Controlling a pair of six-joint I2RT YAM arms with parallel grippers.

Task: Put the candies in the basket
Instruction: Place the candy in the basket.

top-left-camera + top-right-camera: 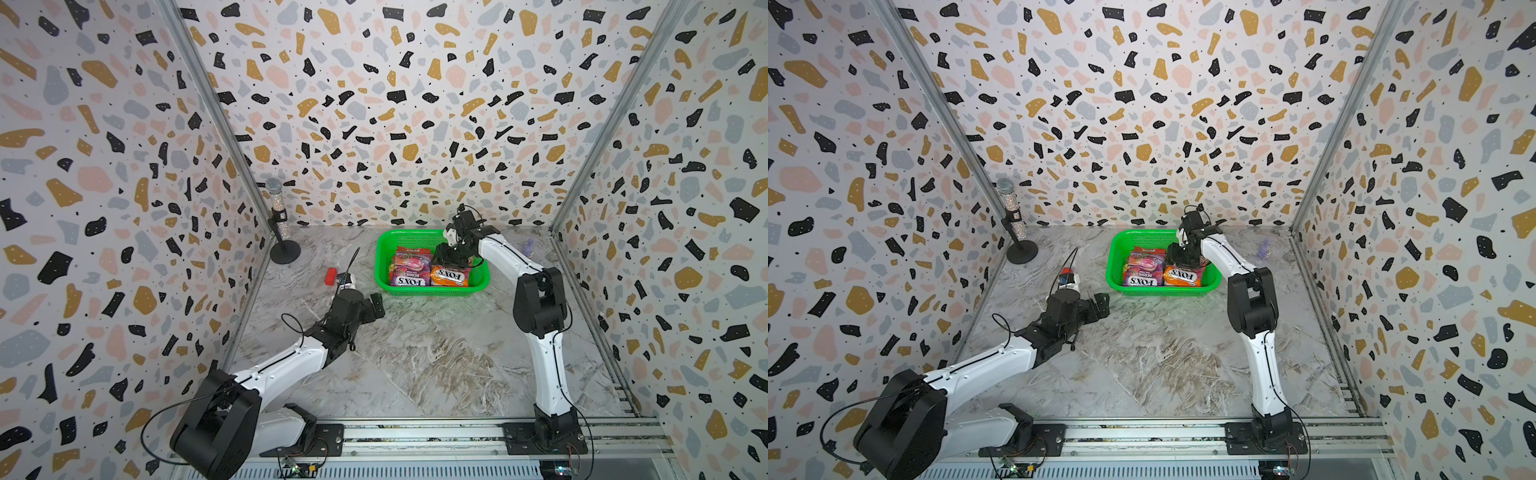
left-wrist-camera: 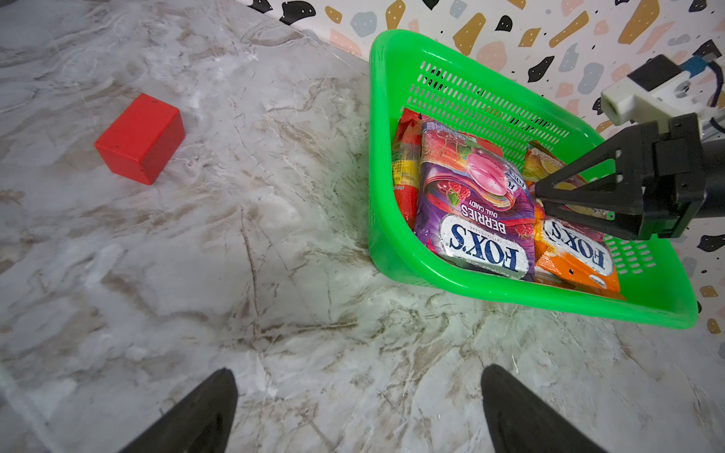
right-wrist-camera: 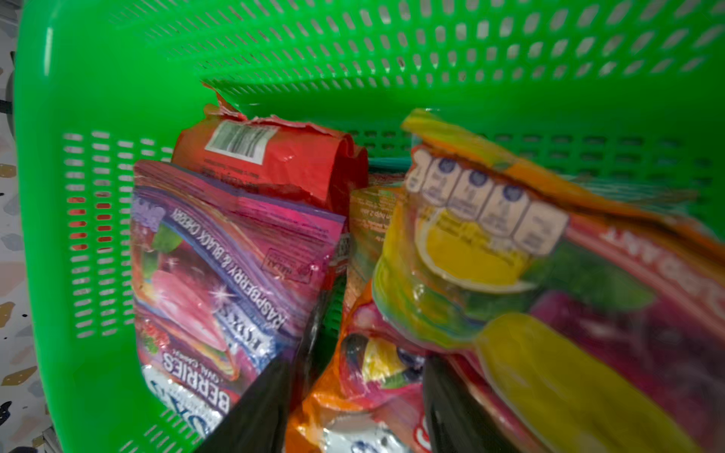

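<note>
Snagging is the main hazard: the right gripper reaches down inside the basket, which sits at the far middle of the table. Its jaws are parted and pinch nothing, and its tips are at or just above the orange bag on the basket's right side. The candies lie there loose, glossy and overlapping, a purple bag on the left partly over a red bag. None shows on the bare table, though I cannot count all five. On the way out a finger could likely catch a crimped edge and drag a bag over the low wall, or shove the light basket. The left gripper, jaws spread and empty, hangs near-left of the basket, close to the red block, which must stay out.
</note>
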